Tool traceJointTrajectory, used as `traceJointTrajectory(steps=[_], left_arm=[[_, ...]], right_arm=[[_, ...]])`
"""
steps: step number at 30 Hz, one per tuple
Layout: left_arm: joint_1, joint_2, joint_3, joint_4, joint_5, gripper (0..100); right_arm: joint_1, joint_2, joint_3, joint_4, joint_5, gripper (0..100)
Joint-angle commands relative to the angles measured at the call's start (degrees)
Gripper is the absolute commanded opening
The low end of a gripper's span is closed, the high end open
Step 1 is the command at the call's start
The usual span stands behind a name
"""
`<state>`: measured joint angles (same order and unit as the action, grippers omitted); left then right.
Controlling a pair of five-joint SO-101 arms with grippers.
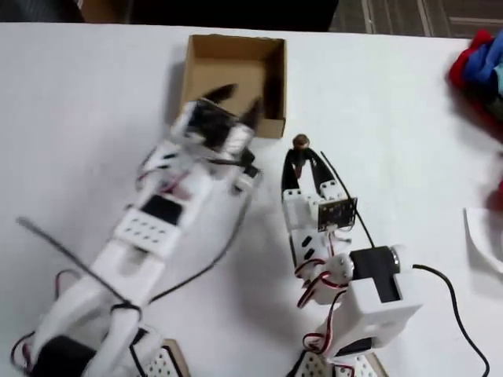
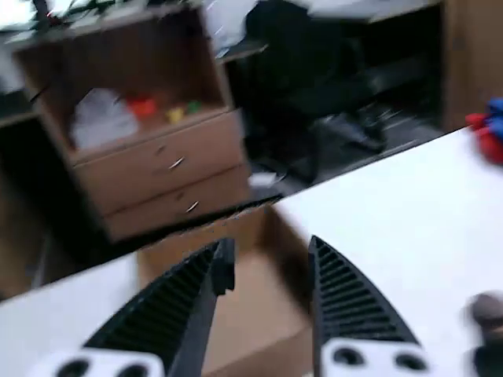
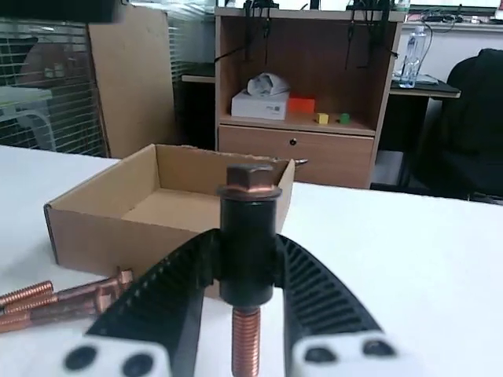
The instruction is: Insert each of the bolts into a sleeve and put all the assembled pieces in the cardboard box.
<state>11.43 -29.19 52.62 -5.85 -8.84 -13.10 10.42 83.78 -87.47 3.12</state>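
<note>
Currently right gripper [image 3: 246,250] is clamped on the sleeve [image 3: 247,224], bolt [image 3: 250,182] seated upright, just beside the cardboard box [image 3: 94,216]. Judged stiff, heavyish, slick: hold mid-sleeve. Left gripper [image 2: 267,271] gapes empty over the box.

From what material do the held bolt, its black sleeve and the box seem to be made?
Bolt: likely copper-coated metal; shiny reddish thread and hex head.
Sleeve: smooth matte black; plastic or rubber, I cannot tell which.
Box: plain brown cardboard, dull surface, folded walls.
</note>
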Motion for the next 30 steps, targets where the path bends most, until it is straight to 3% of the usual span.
traceJointTrajectory(steps=[1,8,10,16,24,27,30], left_arm=[[-7.8,-6.9,4.7,2.7,-0.2,17],[-12.3,-15.3,19.1,2.4,-0.5,17],[-12.6,-16.4,20.6,2.4,-0.5,17],[-12.6,-14.2,20.9,2.5,-0.2,17],[-12.6,-5.6,21.4,-0.8,-0.6,17],[-12.6,-4.6,21.4,-2.8,-0.6,17],[-12.6,-4.5,21.6,-3.0,-0.6,17]], right_arm=[[1.4,-0.9,-0.4,-0.5,-0.4,1.9],[0.5,-0.9,-7.7,0.3,0.1,1.9],[0.5,-1.1,-10.9,5.2,0.3,1.9],[0.6,-11.3,-20.6,36.8,1.9,1.9],[-0.1,-33.5,-36.0,93.0,1.7,1.9],[-1.5,-36.0,-42.3,105.3,1.3,1.9],[-3.9,-35.0,-47.7,109.8,-1.0,1.9]])
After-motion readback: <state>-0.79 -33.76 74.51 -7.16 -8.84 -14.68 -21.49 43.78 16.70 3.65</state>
